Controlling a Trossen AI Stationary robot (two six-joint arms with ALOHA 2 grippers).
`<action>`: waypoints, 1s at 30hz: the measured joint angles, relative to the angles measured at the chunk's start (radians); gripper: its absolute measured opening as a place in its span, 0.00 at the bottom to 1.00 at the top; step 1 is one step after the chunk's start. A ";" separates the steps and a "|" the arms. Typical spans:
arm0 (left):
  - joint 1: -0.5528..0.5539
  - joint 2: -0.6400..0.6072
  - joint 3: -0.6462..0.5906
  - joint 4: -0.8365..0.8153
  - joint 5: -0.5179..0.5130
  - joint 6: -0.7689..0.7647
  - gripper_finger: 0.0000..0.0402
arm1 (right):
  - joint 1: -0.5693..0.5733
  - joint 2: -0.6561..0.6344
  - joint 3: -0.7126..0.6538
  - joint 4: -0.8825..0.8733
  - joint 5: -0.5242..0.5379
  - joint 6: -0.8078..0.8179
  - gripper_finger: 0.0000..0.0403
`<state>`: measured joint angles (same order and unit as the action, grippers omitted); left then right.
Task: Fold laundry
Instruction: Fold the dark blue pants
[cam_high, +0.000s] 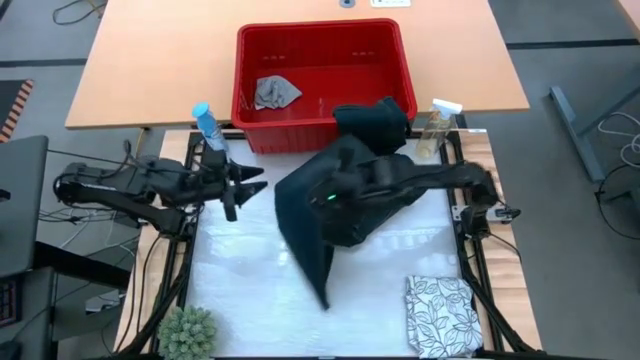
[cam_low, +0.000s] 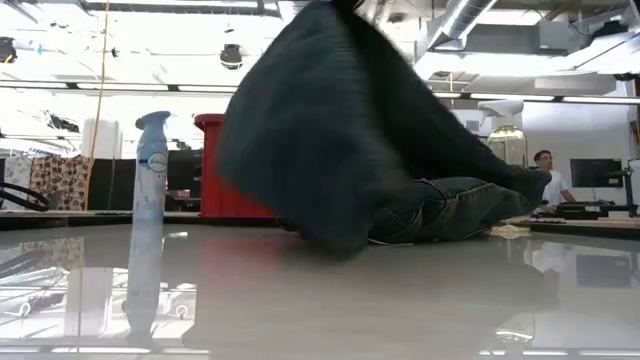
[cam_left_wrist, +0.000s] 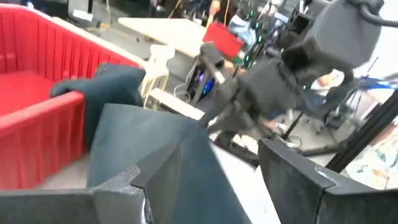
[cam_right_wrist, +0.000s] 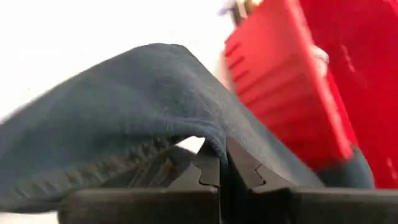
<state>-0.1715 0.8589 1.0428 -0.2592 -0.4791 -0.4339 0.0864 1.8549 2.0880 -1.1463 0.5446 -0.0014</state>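
The dark blue-black jeans (cam_high: 330, 215) are raised in a peak over the table's middle, with my right gripper (cam_high: 320, 192) shut on them. Their far end lies over the front rim of the red basket (cam_high: 322, 45), and a lower part (cam_low: 450, 210) rests on the table. My left gripper (cam_high: 245, 185) stands open to the left of the jeans, touching nothing. A small grey cloth (cam_high: 275, 92) lies inside the basket. A white cloth with grey leaf print (cam_high: 440, 315) lies folded at the near right. My right gripper pinches a bunched part of the jeans (cam_right_wrist: 211, 144) between its two shut fingers (cam_right_wrist: 245, 171), and the denim drapes over the fingertips. The fingers slant down from the table's right side. The jeans hang slack below the hold, one end on the basket's rim (cam_high: 375, 120).
A blue spray bottle (cam_high: 207, 125) stands at the far left and a clear bottle (cam_high: 435, 128) at the far right beside the basket. A small green plant (cam_high: 188, 332) sits at the near left corner. A person shows in the room beyond (cam_low: 545, 170).
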 joint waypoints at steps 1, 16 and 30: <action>0.000 -0.009 0.000 0.003 -0.004 0.000 0.51 | 0.003 -0.034 0.000 -0.025 0.001 0.043 0.06; 0.043 0.212 -0.001 -0.166 -0.081 -0.207 0.51 | 0.181 -0.446 0.002 -0.231 0.089 0.469 0.06; 0.233 0.600 -0.001 0.083 0.128 -0.128 0.51 | 0.374 -0.474 0.001 -0.228 0.083 0.474 0.07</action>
<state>0.0618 1.4589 1.0416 -0.1760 -0.3511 -0.5615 0.4608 1.3808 2.0888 -1.3741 0.6273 0.4728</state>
